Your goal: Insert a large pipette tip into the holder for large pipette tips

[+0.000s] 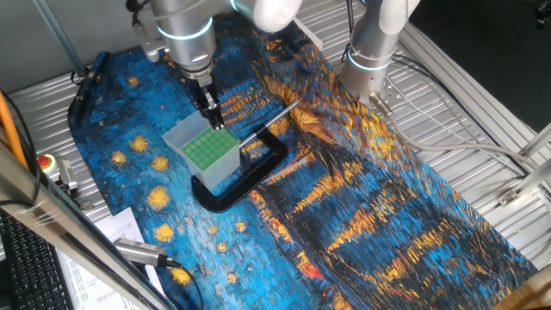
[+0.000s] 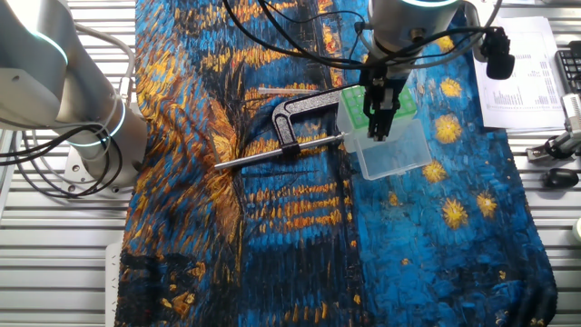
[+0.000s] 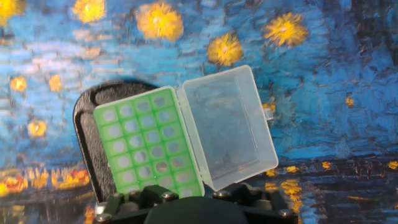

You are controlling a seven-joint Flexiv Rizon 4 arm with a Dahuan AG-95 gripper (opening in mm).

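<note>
One claw (image 1: 213,121) hovers just above the holder's green grid (image 1: 209,147), its lid (image 3: 230,127) flipped open; the fingers are spread wide.

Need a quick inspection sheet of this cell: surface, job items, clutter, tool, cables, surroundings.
Surface: blue and yellow painted-pattern cloth over a metal table.
Job's things: pipette tip holder with green grid, clear lid hinged open; loose large pipette tip on the cloth beside the clamp.
Clutter: black C-clamp seated around the holder, its metal rod sticking out.
Tool: tool over the holder's grid; it is open and holds no tip.
Cables: cables run across the metal table beside the second arm's base.
Surroundings: idle second arm, printed papers.
</note>
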